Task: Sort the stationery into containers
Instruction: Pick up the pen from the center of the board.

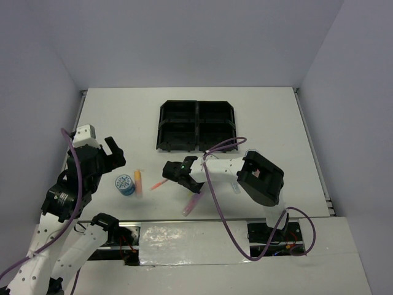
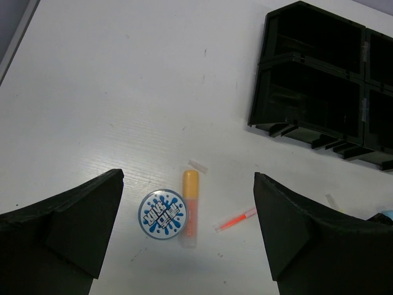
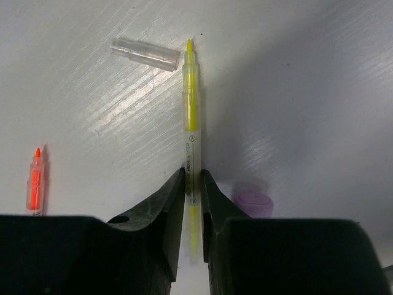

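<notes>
My right gripper is shut on a thin yellow pen lying on the white table, both jaws pressed against its barrel. In the right wrist view, the pen's clear cap lies loose beside its tip. A purple marker sits just right of the fingers, and an orange-red pen lies to the left. My left gripper hangs open above a blue-and-white lidded tub and an orange marker, touching neither. The black four-compartment tray stands behind both arms.
The orange-red pen lies between the two grippers, and the purple marker is near the table's front edge. Grey walls close in the table at the back and sides. The right arm's purple cable loops over the near part of the tray.
</notes>
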Controlling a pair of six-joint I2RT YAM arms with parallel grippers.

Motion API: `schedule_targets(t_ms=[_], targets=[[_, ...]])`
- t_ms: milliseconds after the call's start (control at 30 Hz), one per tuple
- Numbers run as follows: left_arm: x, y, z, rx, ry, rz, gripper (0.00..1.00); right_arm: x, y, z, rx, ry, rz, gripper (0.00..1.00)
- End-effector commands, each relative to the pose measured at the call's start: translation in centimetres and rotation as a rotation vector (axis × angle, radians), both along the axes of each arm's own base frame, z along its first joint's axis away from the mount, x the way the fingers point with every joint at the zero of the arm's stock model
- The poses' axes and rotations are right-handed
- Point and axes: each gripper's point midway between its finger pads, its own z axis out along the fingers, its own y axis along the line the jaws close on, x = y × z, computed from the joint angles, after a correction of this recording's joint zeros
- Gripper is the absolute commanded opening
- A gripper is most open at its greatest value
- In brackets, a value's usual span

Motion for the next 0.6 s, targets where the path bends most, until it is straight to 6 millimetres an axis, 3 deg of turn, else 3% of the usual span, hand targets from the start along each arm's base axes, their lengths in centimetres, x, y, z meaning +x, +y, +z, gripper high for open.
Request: schedule_targets(t_ms=[0, 67, 100, 133, 333, 467, 567], targets=[[0.2, 0.0, 0.7, -0.006, -0.037, 0.004, 0.99, -0.5, 0.0, -2.7, 0.005, 0.047, -0.049, 0.20], [0.2, -0.1, 0.7, -0.007, -0.037, 0.003, 0.99, -0.6, -0.1, -2.7, 0.012, 0.048, -0.063, 0.13], [0.2, 0.0, 0.7, -0.006, -0.037, 0.004, 0.99, -0.6, -0.5, -2.7, 0.013, 0.056, -0.084, 0.01], [0.3, 0.0, 0.7, -0.006, -0.036, 0.004, 0.99, -0.8, -0.8, -2.9, 0.018, 0.064, -0.109, 0.00], [0.3, 0.0, 0.6, -0.004, -0.033, 0.004, 0.99, -0.6, -1.4, -2.6, 0.048, 0.054, -0.148, 0.00], [0.4, -0.1, 0.5, -0.003, -0.027, 0.003, 0.99, 0.1, -1.6, -1.3, 0.069, 0.005, -0.159, 0.00], [0.4, -0.1, 0.5, -0.002, -0.024, 0.003, 0.99, 1.1, -2.0, 0.8, 0.068, -0.062, -0.162, 0.00]])
